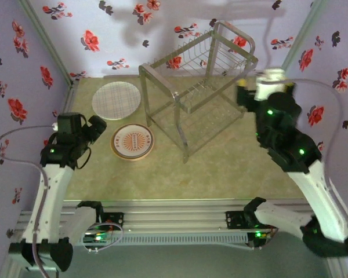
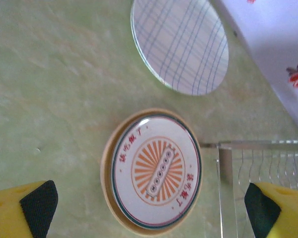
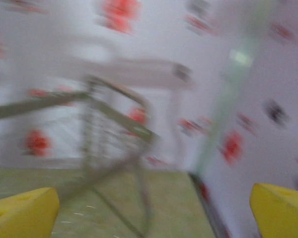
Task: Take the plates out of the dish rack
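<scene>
Green-beige marbled surface (image 1: 232, 168), floral-papered walls (image 1: 122, 35) on three sides.

Rack (image 1: 211, 87): clear frame with wire-grid shelves, standing upright at far centre, slightly right of the middle. In the left wrist view, one corner of it (image 2: 258, 158) sits just beside the sunburst plate.

Plates: two lie flat on the surface, left of the rack.
- Grid plate (image 1: 116, 100): far left, near the back wall, apart from the rack's left legs. Also in the left wrist view (image 2: 181, 44).
- Sunburst plate (image 1: 133, 141): nearer than the grid plate, close to it but not touching. White face, orange rayed centre, dark thin ring (image 2: 156, 171). A tan band circles it; cannot tell whether that is its own rim or a second plate beneath.

Left gripper (image 1: 95, 128): above the surface left of the sunburst plate, pointing toward it. In its wrist view the yellow fingers stand wide apart (image 2: 150, 206), with nothing between them; released.

Right gripper (image 1: 252, 92): raised at the rack's right side, near its top bar. Its wrist view is motion-blurred; the rack (image 3: 114, 124) is a smear ahead, and the fingers sit at the two lower corners (image 3: 154, 213), spread and grasping nothing.
</scene>
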